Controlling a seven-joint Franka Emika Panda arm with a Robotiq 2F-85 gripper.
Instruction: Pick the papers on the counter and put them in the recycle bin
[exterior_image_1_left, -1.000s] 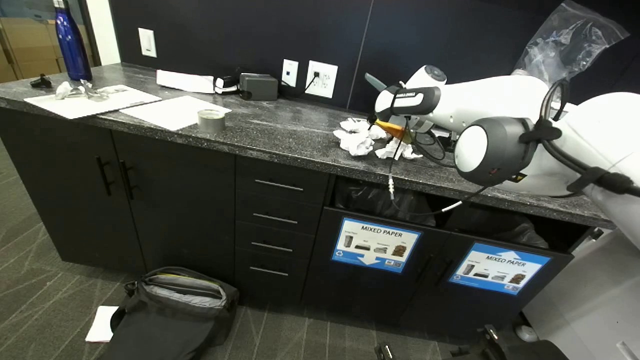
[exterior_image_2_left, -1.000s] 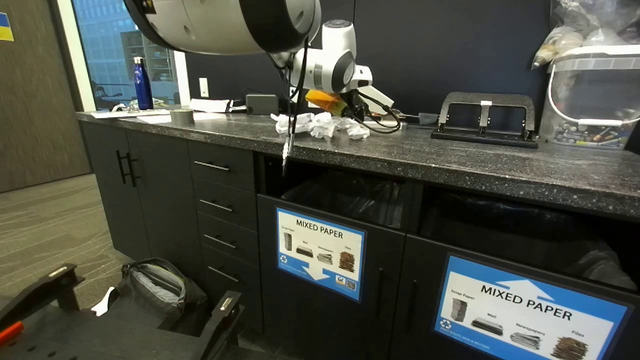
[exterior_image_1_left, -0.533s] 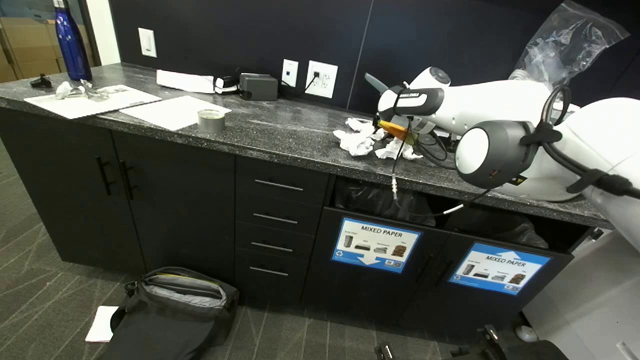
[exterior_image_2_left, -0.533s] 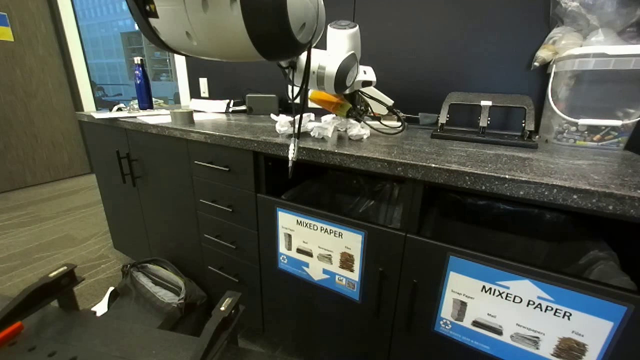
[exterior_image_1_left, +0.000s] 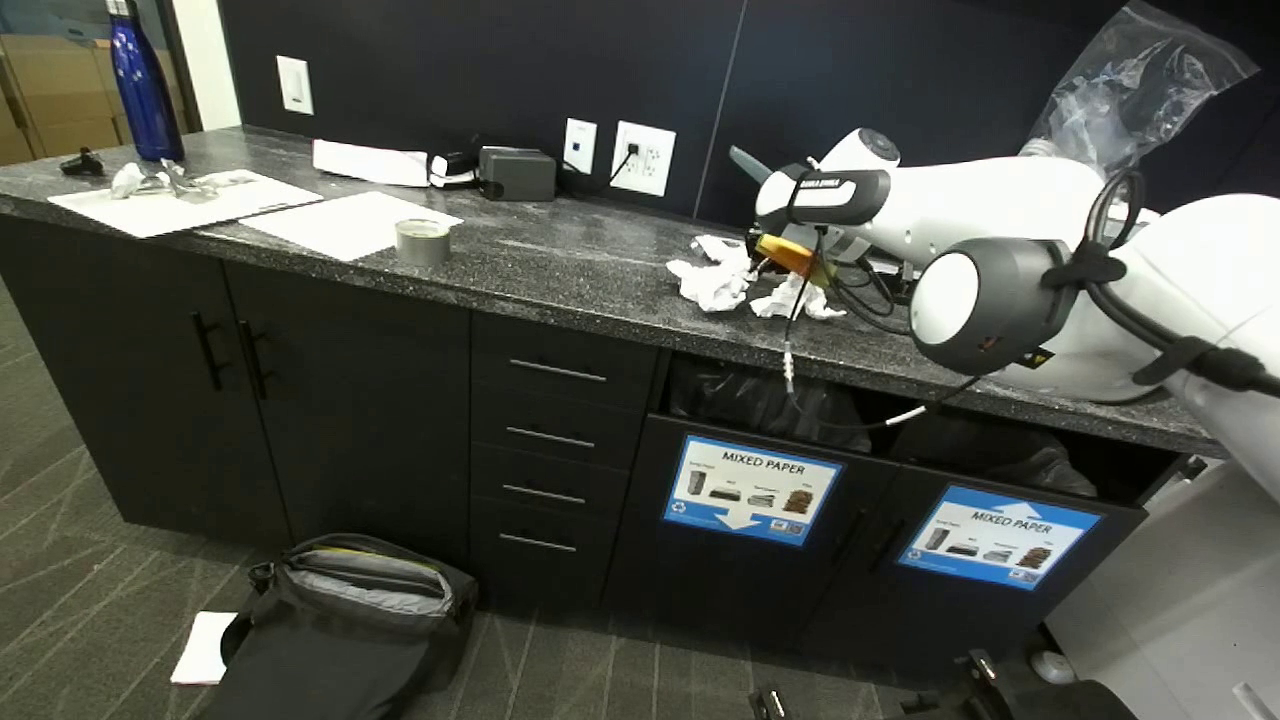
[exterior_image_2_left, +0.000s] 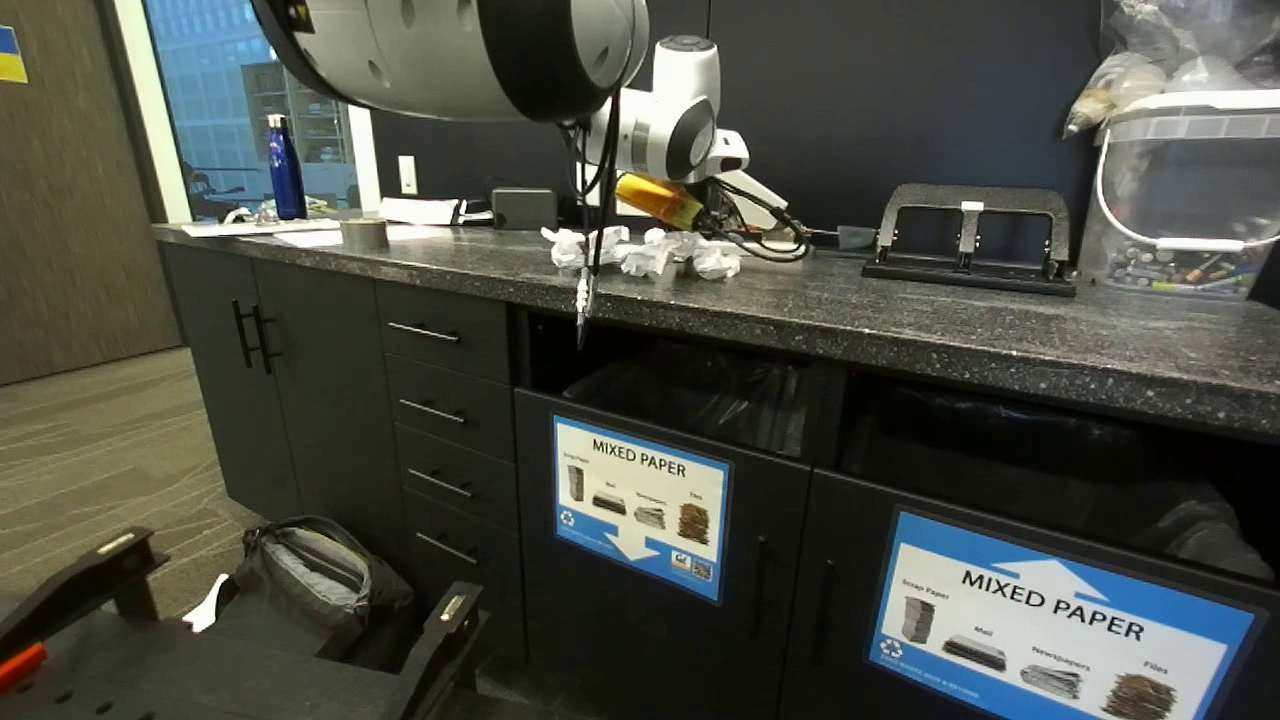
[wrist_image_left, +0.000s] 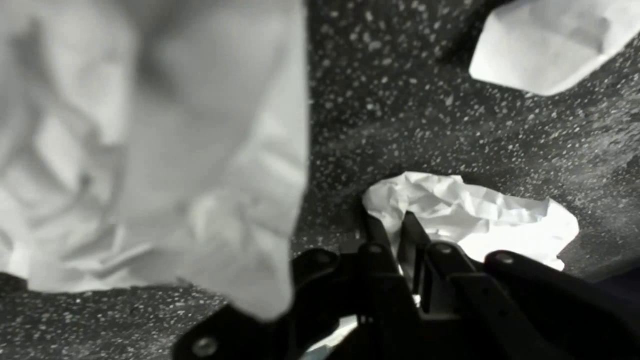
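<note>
In the wrist view the jaws stand almost together, their black fingertips (wrist_image_left: 415, 230) pinching the left end of a crumpled white paper scrap (wrist_image_left: 480, 215) — it rests on the dark grey speckled stone-look surface (wrist_image_left: 375, 115). A second crumpled white scrap (wrist_image_left: 200, 140) shows large at left, a third crumpled white scrap (wrist_image_left: 550, 47) at far right. In both exterior views the papers (exterior_image_1_left: 714, 285) lie clustered under the end of the white robot arm (exterior_image_1_left: 980, 200) — above the left black-lined bin opening (exterior_image_2_left: 715, 400). A tall blue bottle (exterior_image_2_left: 286, 175) stands upright at far left.
</note>
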